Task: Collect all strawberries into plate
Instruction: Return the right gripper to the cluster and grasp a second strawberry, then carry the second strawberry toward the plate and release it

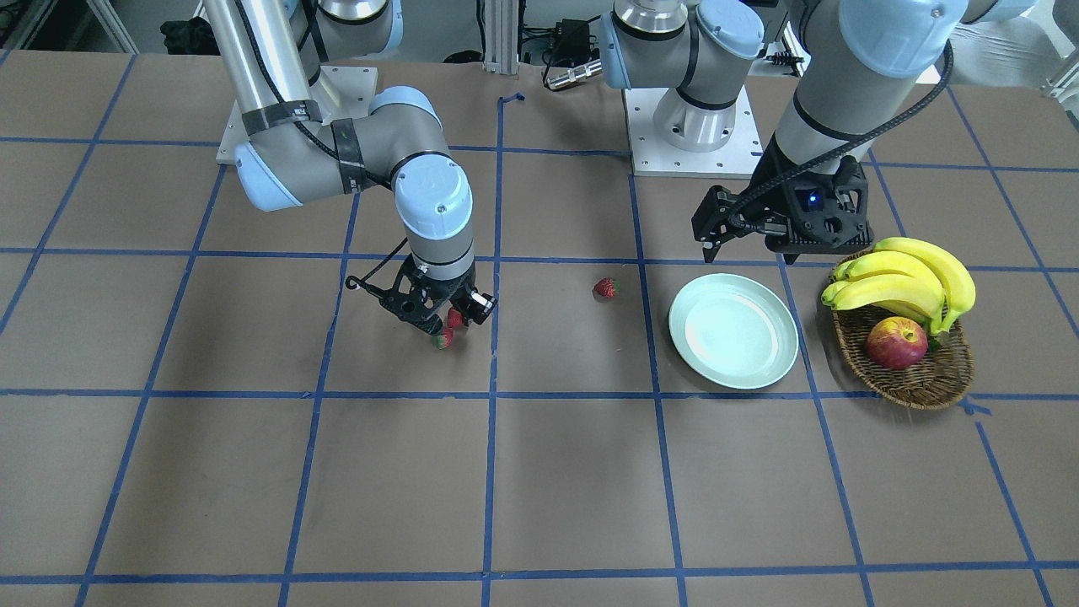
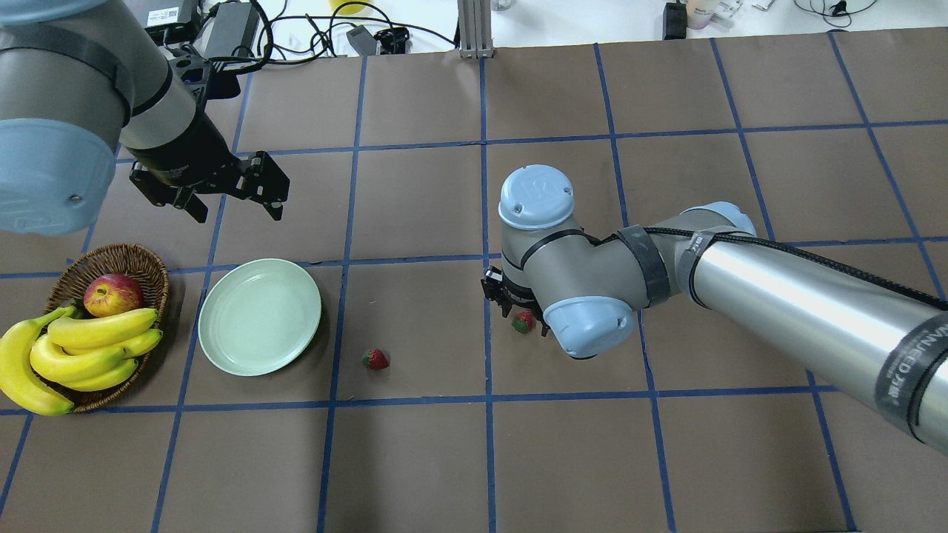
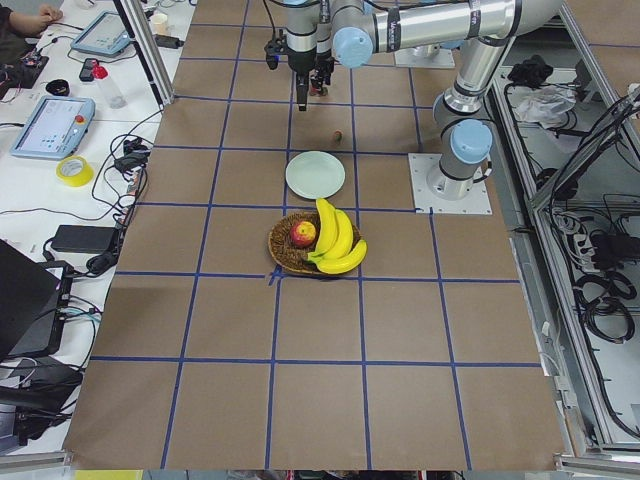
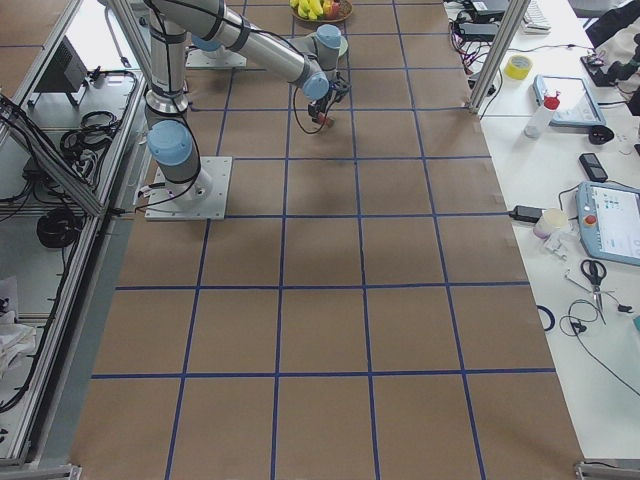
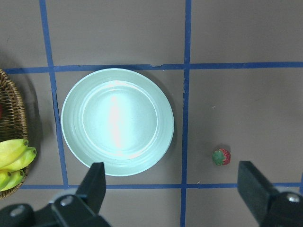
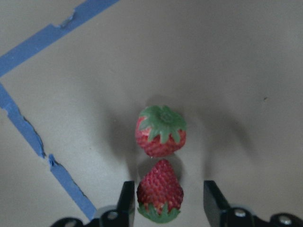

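Two strawberries lie close together under my right gripper (image 1: 445,324). In the right wrist view one strawberry (image 6: 160,191) sits between the open fingers (image 6: 127,201), with a gap on one side. The other strawberry (image 6: 161,131) lies just beyond it. The overhead view shows only one of them (image 2: 523,322), beside the wrist. A third strawberry (image 1: 605,288) lies alone on the table, also seen from overhead (image 2: 375,359). The mint-green plate (image 1: 733,330) is empty. My left gripper (image 1: 750,249) hangs open and empty above the plate's far side, with the plate (image 5: 117,121) and the third strawberry (image 5: 221,156) below it.
A brown wicker basket (image 1: 923,384) with bananas (image 1: 910,278) and a red-yellow apple (image 1: 896,343) stands right beside the plate, on the side away from the strawberries. Blue tape lines grid the brown table (image 1: 539,489).
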{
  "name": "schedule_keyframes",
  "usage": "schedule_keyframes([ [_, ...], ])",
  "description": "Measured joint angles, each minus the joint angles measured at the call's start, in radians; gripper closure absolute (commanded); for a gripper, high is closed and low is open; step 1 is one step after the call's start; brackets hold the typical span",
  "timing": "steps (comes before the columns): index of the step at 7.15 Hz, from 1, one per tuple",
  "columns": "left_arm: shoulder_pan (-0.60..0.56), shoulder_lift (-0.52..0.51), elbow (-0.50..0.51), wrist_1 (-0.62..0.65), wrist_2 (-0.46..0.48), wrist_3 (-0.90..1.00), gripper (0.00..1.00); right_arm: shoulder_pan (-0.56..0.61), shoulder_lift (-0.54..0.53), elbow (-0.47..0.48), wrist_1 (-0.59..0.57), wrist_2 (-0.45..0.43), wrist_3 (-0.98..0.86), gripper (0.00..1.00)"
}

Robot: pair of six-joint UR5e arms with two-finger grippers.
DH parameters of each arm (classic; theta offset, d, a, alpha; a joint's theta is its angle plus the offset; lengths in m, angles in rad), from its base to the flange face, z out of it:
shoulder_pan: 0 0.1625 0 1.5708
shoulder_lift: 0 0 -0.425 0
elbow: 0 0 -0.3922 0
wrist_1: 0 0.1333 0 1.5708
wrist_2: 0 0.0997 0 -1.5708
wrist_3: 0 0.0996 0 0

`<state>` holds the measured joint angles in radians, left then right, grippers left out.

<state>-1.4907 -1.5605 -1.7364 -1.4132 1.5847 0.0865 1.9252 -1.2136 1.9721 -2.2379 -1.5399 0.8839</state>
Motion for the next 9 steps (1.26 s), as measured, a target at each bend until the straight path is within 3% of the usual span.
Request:
schedule_keyframes([
  [1,0.000,-0.002,0.000,0.001,-0.001,0.011,0.00,0.000,0.006,0.000,-0.006,0.001,0.000,0.83],
  [4,0.000,-0.003,0.002,0.014,-0.002,0.019,0.00,0.001,0.001,-0.021,-0.009,0.019,0.003,0.82],
  [7,-0.001,0.000,0.002,0.018,0.002,0.019,0.00,0.080,0.014,-0.100,-0.021,0.120,0.016,0.76],
  [8,-0.001,0.001,0.002,0.017,0.002,0.020,0.00,0.115,0.043,-0.129,-0.035,0.129,0.018,0.59],
  [9,-0.001,0.003,0.001,0.016,0.002,0.020,0.00,0.135,0.077,-0.158,-0.044,0.134,0.018,0.19],
])
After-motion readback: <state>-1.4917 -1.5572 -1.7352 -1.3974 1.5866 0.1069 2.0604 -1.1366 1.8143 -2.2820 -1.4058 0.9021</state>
